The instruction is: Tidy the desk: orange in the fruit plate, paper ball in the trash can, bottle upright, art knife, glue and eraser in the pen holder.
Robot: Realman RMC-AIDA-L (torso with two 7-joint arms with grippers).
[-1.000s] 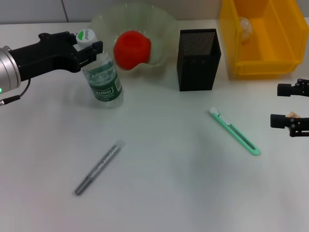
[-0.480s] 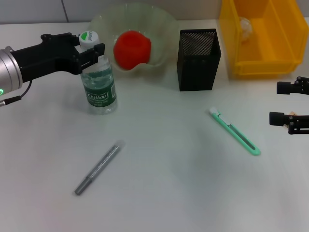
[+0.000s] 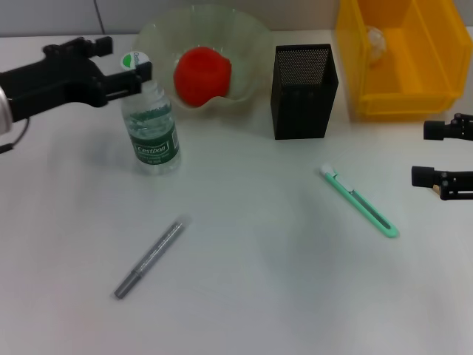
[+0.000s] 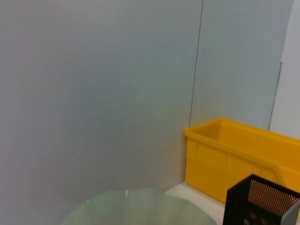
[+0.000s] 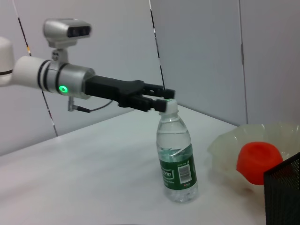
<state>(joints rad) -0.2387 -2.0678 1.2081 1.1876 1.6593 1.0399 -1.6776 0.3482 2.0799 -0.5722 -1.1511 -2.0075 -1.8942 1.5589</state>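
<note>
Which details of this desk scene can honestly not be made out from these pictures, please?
- Right gripper, head view: cut off by the frame edge, and only a sliver of tan shows from under its lower finger; what it is cannot be told.
- Pen holder, head view: its mesh walls hide whatever lies inside.
- Left gripper: fingers at the bottle cap; contact unclear.
- Left wrist view: shows neither fingers nor bottle.

Bright, even overhead light, soft faint shadows, all views reasonably sharp.
</note>
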